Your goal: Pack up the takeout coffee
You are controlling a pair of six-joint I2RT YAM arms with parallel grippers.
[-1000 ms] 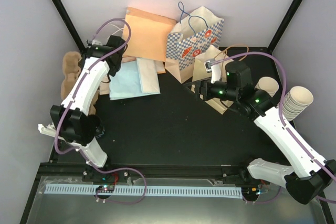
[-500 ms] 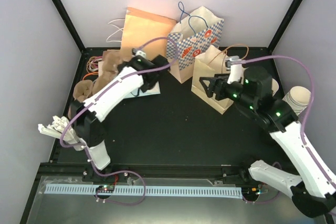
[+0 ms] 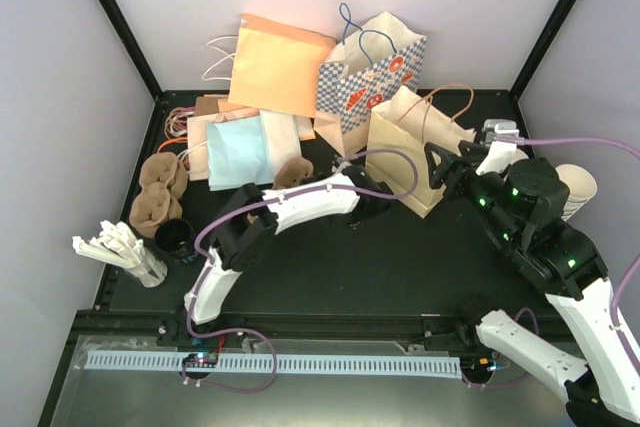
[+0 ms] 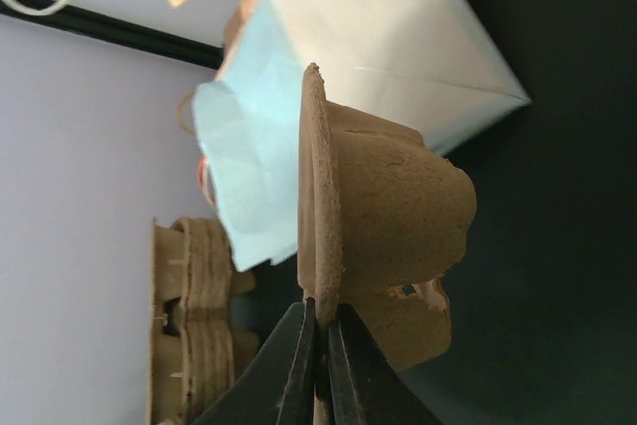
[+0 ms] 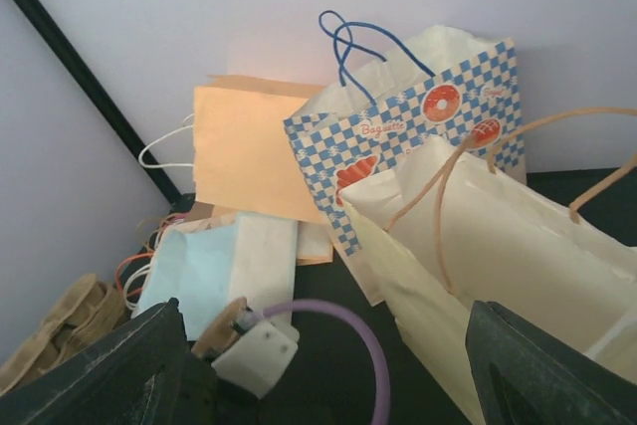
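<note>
Brown moulded-pulp cup carrier (image 4: 388, 236) is pinched by its rim between the closed jaws of the left gripper (image 4: 317, 311), over the middle of the table. The right gripper (image 5: 328, 350) hangs with jaws wide, holding nothing, facing the cream paper bag (image 5: 498, 246). The takeout coffee (image 3: 175, 239), only its black lid showing, stands near the table's left edge, just beside the white sticks (image 3: 115, 247).

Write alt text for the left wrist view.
The left gripper is shut on the rim of a brown pulp cup carrier, held edge-on. Behind it lie a pale blue paper bag and a stack of similar carriers on the black table.
</note>
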